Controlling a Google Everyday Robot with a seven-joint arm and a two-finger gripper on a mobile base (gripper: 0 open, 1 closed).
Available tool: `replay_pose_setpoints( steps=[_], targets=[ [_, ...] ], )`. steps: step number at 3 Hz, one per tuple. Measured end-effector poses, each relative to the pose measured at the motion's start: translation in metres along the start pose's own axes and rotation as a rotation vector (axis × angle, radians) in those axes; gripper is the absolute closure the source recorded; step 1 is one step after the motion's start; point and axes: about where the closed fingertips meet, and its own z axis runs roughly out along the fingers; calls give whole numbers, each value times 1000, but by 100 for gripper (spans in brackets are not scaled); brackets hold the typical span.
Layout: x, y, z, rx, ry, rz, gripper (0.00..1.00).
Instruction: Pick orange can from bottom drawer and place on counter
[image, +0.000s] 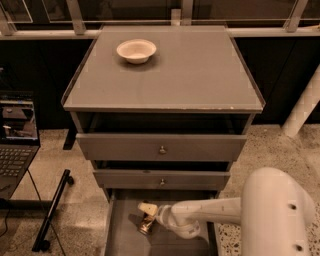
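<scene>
The orange can (146, 226) is small and orange-brown, and sits tilted on the floor of the open bottom drawer (122, 240), near its middle. My gripper (148, 216) reaches into the drawer from the right, right at the can, with its cream tip just above it. The white arm (210, 212) runs back to a large white elbow at the lower right. The grey counter (190, 70) is the cabinet top above.
A white bowl (136, 50) stands at the counter's back left. Two knobbed upper drawers (161, 148) stand slightly open above the bottom drawer. A laptop (15, 135) and a black stand leg (52, 210) are on the left, and a white pillar (302, 107) on the right.
</scene>
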Motion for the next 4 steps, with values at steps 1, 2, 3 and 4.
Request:
replay_pose_setpoints(
  steps=[1, 2, 3, 4],
  targets=[
    [11, -3, 30, 57, 33, -16, 0],
    [12, -7, 36, 63, 32, -3, 0],
    [16, -5, 59, 69, 55, 9, 0],
    [18, 2, 82, 74, 86, 0, 0]
  ],
)
